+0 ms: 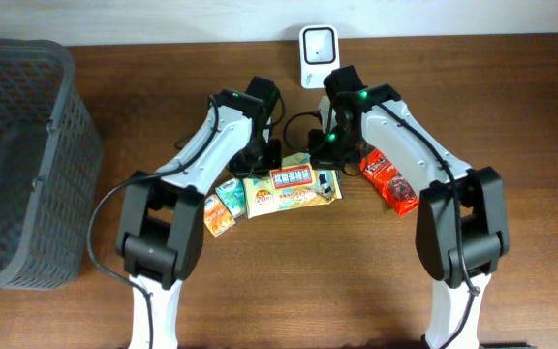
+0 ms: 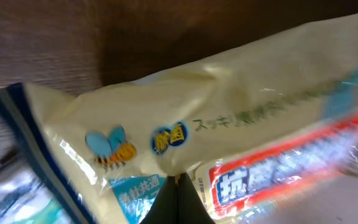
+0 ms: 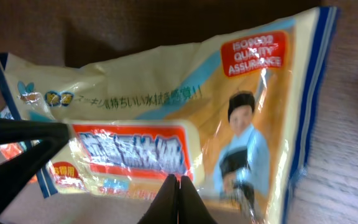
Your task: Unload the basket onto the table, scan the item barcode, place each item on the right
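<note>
Holding a grey basket (image 1: pixel 74 145), white scanner (image 1: pixel 317 54) and yellow packet (image 1: pixel 281 190), the wooden counter (image 1: pixel 521 107) meets a pale wall (image 1: pixel 163 17); left jaws and right jaws are pinched together.

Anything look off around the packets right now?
Mildly odd: the left gripper and right gripper both appear shut on one cream packet, near its red-framed label, and its film is wrinkled. The scanner stands upright behind; nothing visibly spilled or torn.
</note>
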`<control>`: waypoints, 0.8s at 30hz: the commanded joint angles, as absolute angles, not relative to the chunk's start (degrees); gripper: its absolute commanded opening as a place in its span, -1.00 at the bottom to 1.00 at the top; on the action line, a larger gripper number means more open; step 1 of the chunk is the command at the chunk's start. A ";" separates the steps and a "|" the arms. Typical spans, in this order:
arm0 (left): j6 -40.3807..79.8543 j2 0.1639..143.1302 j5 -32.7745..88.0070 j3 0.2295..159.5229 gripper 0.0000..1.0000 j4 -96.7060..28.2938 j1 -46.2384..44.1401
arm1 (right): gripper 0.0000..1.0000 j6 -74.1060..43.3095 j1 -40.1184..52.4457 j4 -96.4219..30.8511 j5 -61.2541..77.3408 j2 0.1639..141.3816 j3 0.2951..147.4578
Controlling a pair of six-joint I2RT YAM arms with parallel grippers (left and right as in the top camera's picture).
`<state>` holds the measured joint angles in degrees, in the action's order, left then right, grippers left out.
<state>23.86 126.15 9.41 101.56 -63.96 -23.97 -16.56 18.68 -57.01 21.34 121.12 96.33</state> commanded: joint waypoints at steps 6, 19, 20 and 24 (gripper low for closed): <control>24.82 131.26 -3.77 101.12 -1.00 -65.23 -21.67 | -0.92 -20.05 17.96 -55.94 15.68 129.29 94.87; 24.80 131.11 -6.68 110.63 -1.00 -73.23 -15.57 | -0.92 -24.01 14.50 -63.88 10.26 124.25 99.02; 24.80 131.11 -5.82 113.49 -1.00 -75.40 -15.57 | -0.92 -23.16 14.46 -65.71 10.24 123.39 100.84; 21.26 131.15 6.57 115.28 -1.00 -77.01 -15.57 | -0.74 -21.23 14.33 -71.24 12.08 122.87 106.15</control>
